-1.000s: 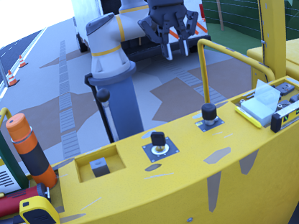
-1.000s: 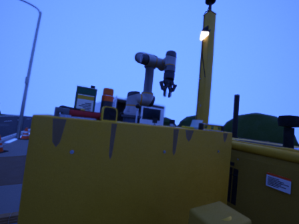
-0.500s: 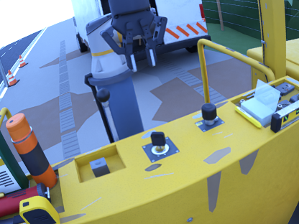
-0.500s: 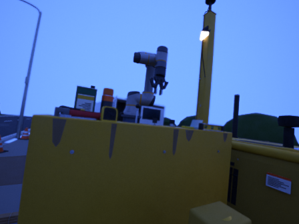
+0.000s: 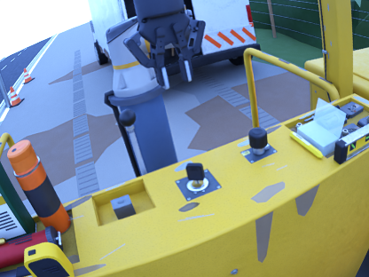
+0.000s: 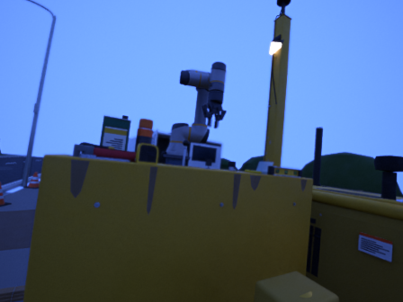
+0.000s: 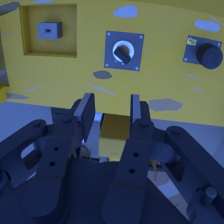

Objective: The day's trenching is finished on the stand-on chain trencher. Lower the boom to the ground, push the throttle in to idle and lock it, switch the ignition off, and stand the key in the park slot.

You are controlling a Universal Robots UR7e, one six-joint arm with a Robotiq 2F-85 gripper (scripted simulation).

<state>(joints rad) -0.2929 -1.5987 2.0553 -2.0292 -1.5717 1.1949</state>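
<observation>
The boom lever (image 5: 127, 118), a thin rod with a black ball knob, stands upright behind the yellow panel's rear edge, left of centre. The black key (image 5: 194, 172) sits in the ignition switch (image 5: 198, 184) at the panel's middle (image 7: 123, 54). The black throttle knob (image 5: 257, 138) stands on its plate to the right (image 7: 208, 56). The grey park slot block (image 5: 123, 206) lies in a recess on the left (image 7: 49, 30). My gripper (image 5: 175, 75) hangs high above the rear of the panel, up and right of the lever knob. It is partly open and holds nothing (image 7: 112, 107).
A tray of tools (image 5: 337, 126) sits at the panel's right end. A yellow handrail (image 5: 284, 71) arches behind the throttle. An orange-and-black cylinder (image 5: 37, 186) stands at the left edge, above a yellow tape measure (image 5: 46, 262). My arm's base (image 5: 144, 120) rises behind the lever.
</observation>
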